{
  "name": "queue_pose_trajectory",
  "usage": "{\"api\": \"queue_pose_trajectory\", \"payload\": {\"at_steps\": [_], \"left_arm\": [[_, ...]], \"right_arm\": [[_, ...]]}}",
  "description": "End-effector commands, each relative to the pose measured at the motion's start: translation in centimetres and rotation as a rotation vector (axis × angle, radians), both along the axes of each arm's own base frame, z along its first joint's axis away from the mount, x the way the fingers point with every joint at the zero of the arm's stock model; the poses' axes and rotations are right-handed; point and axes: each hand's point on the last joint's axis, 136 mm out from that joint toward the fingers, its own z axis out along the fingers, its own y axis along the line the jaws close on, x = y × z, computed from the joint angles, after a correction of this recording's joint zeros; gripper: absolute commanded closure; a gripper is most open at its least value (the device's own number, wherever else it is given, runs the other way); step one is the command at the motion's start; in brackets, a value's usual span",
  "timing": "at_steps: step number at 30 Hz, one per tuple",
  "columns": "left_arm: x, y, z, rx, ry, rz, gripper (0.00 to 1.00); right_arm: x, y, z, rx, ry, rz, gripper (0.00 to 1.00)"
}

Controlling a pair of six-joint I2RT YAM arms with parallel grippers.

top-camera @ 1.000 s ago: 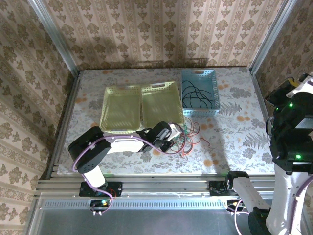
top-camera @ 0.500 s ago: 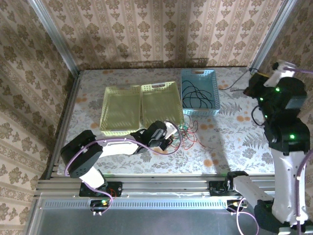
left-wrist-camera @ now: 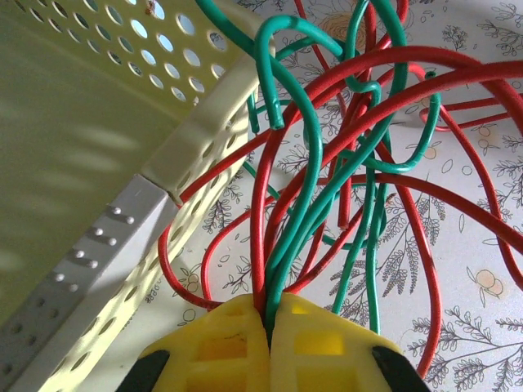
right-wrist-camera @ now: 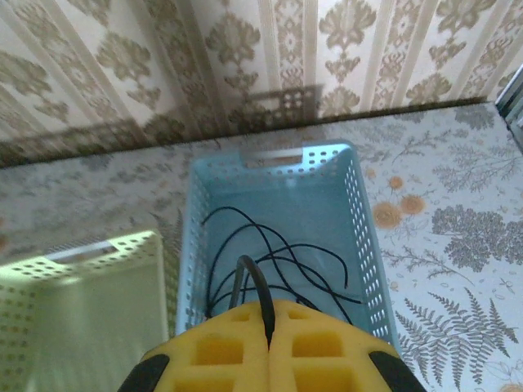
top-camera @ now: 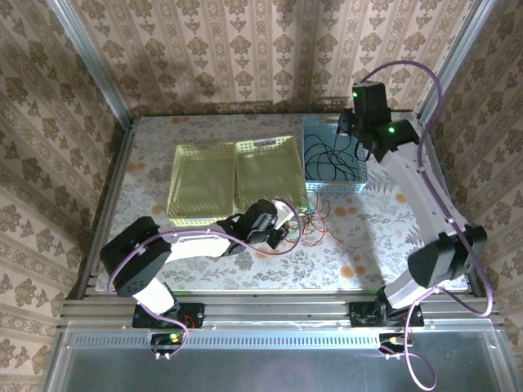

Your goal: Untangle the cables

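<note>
Left gripper (left-wrist-camera: 268, 327): my pads pressed together, pinching the red and green cables (left-wrist-camera: 310, 155), tangled just beside the tray (left-wrist-camera: 98, 122) corner. Right gripper (right-wrist-camera: 268, 327): my pads closed on a black cable (right-wrist-camera: 249, 261), above the basket (right-wrist-camera: 359, 212) holding its loops.

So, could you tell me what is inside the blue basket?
Black cables lie in loose loops in the blue basket, one strand pinched by the right gripper. Its pads hide the basket's near end.
</note>
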Motion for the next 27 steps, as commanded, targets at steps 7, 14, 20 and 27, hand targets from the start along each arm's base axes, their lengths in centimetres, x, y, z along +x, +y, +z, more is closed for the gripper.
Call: {"api": "queue_pose_trajectory", "payload": {"at_steps": [7, 14, 20, 27], "left_arm": [[0.3, -0.1, 1.9, -0.052, -0.008, 0.007, 1.0], [0.1, -0.4, 1.9, -0.052, 0.0, -0.008, 1.0], [0.0, -0.2, 2.0, -0.054, -0.001, -0.006, 1.0], [-0.2, 0.0, 2.1, -0.055, -0.001, -0.008, 1.0]], "right_arm": [[4.2, -0.2, -5.7, -0.018, 0.099, -0.023, 1.0], [6.5, -0.5, -13.6, -0.054, 0.274, -0.09, 1.0], [6.2, -2.2, -19.3, -0.127, 0.379, -0.157, 1.0], [4.7, -2.5, -17.5, -0.061, 0.28, -0.177, 0.47]]}}
